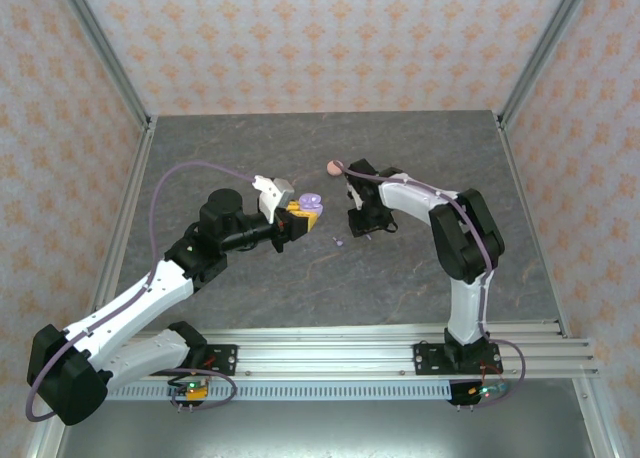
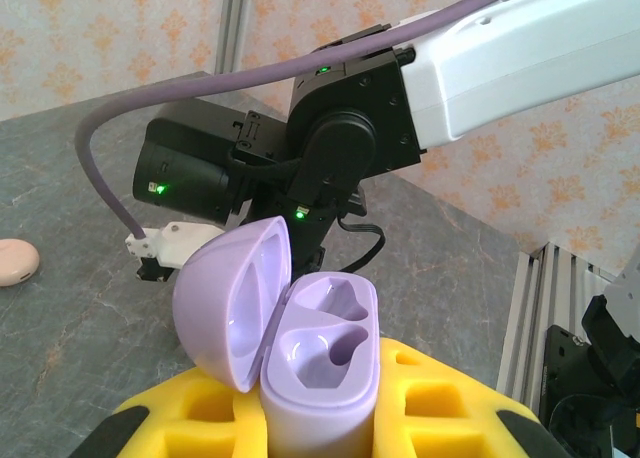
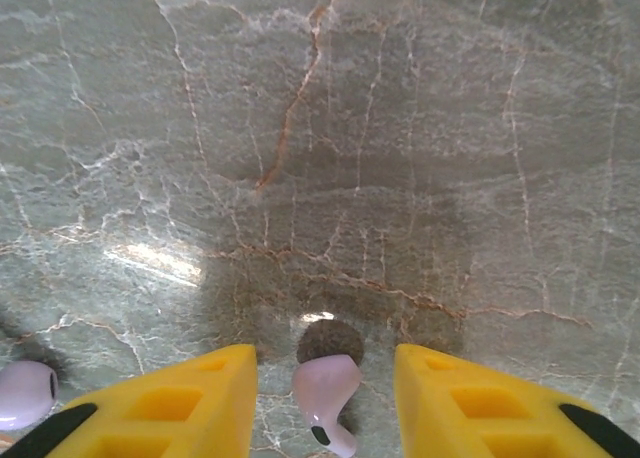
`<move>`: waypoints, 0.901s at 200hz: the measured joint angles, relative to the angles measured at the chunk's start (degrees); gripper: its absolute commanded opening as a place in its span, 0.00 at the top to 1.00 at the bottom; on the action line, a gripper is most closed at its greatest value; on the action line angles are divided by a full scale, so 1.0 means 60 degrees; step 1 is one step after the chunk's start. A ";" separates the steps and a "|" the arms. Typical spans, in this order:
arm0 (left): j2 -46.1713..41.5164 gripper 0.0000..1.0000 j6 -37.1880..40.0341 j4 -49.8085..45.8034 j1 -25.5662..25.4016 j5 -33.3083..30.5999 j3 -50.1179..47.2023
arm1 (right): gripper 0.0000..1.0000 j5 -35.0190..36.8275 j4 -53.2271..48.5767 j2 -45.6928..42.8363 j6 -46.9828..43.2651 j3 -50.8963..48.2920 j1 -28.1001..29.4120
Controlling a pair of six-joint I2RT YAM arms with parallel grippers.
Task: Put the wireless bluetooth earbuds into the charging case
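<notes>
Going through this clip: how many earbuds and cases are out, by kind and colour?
light purple earbuds: 2
purple charging case, open: 1
pink charging case, closed: 1
Total: 4

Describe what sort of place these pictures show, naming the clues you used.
Probably a robotics lab test cell: two white-and-black robot arms bolted to an aluminium rail, a grey marble-patterned tabletop, and patterned wall panels in metal framing enclosing it.
</notes>
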 measured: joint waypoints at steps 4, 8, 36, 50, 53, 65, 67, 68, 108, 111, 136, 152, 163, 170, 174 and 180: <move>-0.0004 0.83 0.0000 0.0000 0.0000 0.0000 0.0000 | 0.62 0.0000 -0.0004 0.0018 -0.0004 0.0000 0.0000; 0.0000 0.83 0.0000 0.0000 0.0000 0.0000 0.0000 | 0.62 0.0000 -0.0004 0.0022 0.0004 0.0004 0.0000; -0.0004 0.83 0.0000 0.0000 0.0000 0.0000 0.0000 | 0.62 0.0004 -0.0004 0.0117 0.0004 0.0047 0.0000; 0.0000 0.83 0.0000 0.0000 0.0000 0.0000 0.0000 | 0.62 0.0004 -0.0022 0.0124 0.0004 0.0084 0.0000; 0.0000 0.83 0.0000 0.0000 -0.0004 0.0000 0.0000 | 0.62 0.0004 -0.0018 0.0124 0.0004 0.0091 0.0000; 0.0000 0.83 0.0000 0.0000 0.0000 -0.0004 0.0000 | 0.62 0.0011 -0.0015 0.0127 0.0004 0.0109 0.0000; -0.0004 0.83 0.0000 0.0000 0.0000 -0.0004 0.0000 | 0.62 0.0011 -0.0018 0.0127 0.0004 0.0109 0.0000; -0.0004 0.83 0.0000 0.0000 0.0000 -0.0004 0.0000 | 0.62 0.0011 -0.0018 0.0127 0.0004 0.0113 0.0000; -0.0004 0.83 0.0000 -0.0004 0.0000 0.0000 0.0000 | 0.65 0.0073 -0.0029 0.0178 -0.0007 0.0131 0.0000; 0.0000 0.83 0.0000 0.0000 0.0000 -0.0004 0.0000 | 0.65 0.0076 -0.0033 0.0178 -0.0011 0.0131 0.0000; 0.0000 0.83 -0.0004 -0.0004 0.0000 -0.0004 0.0000 | 0.68 0.0109 -0.0044 0.0178 -0.0069 0.0131 0.0000; -0.0004 0.83 -0.0004 -0.0004 -0.0004 -0.0004 0.0000 | 0.70 0.0120 -0.0051 0.0178 -0.0091 0.0131 0.0000; 0.0000 0.83 -0.0004 -0.0007 0.0000 -0.0004 0.0000 | 0.71 0.0113 -0.0062 0.0178 -0.0102 0.0131 -0.0007; -0.0004 0.83 0.0000 -0.0004 -0.0004 -0.0004 0.0000 | 0.71 0.0117 -0.0066 0.0178 -0.0102 0.0131 -0.0007; 0.0000 0.83 -0.0004 -0.0004 0.0000 -0.0004 0.0000 | 0.71 0.0113 -0.0066 0.0178 -0.0102 0.0131 -0.0007; 0.0000 0.83 0.0000 -0.0004 0.0000 -0.0004 0.0000 | 0.71 0.0113 -0.0069 0.0178 -0.0098 0.0131 -0.0007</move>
